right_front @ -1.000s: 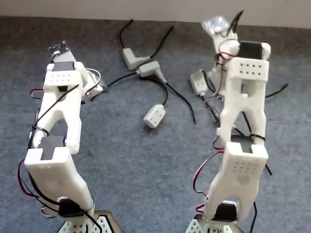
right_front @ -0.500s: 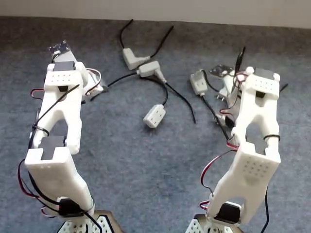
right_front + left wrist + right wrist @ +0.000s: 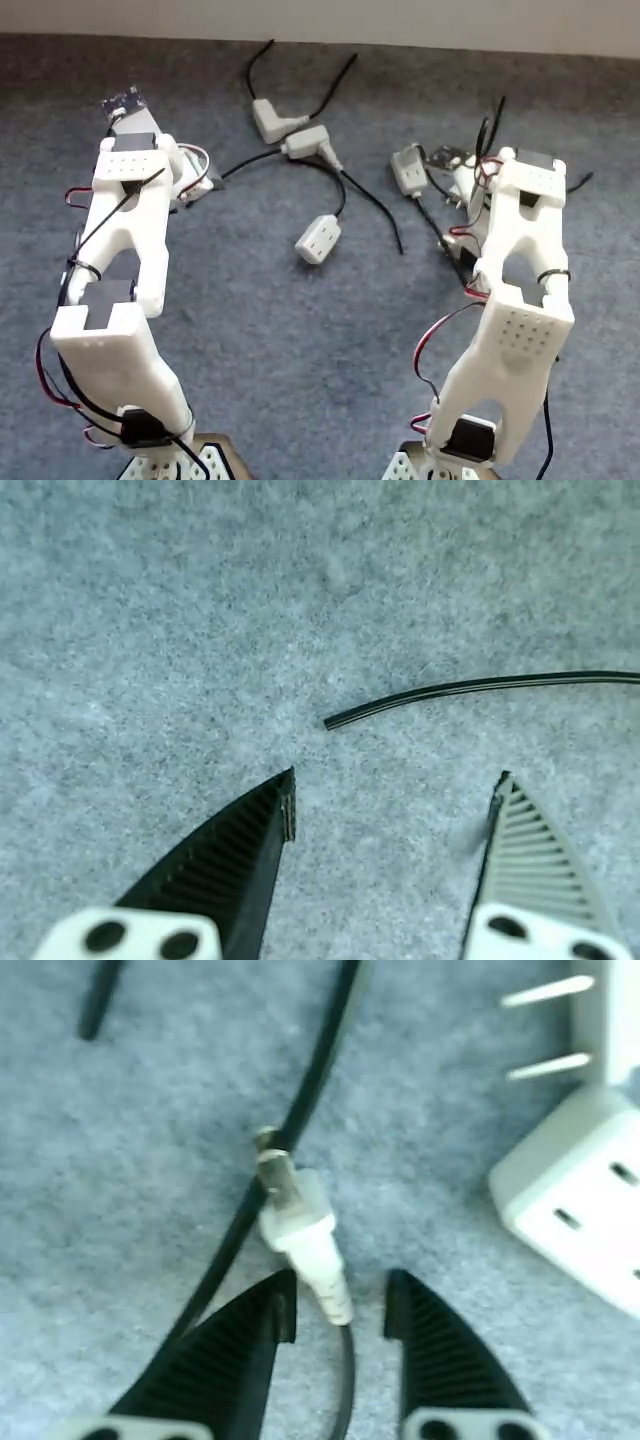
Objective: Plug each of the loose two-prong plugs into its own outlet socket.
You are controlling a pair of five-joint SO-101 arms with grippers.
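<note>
Plug (image 3: 296,1215) at right gripper (image 3: 338,1298)

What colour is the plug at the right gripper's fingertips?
The plug is white; clearest in right wrist view.

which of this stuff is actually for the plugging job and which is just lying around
For the job: small white plug inside the open right claw; white socket block; centre socket.
Lying about: loose black cable end near the left claw; grey carpet.
</note>
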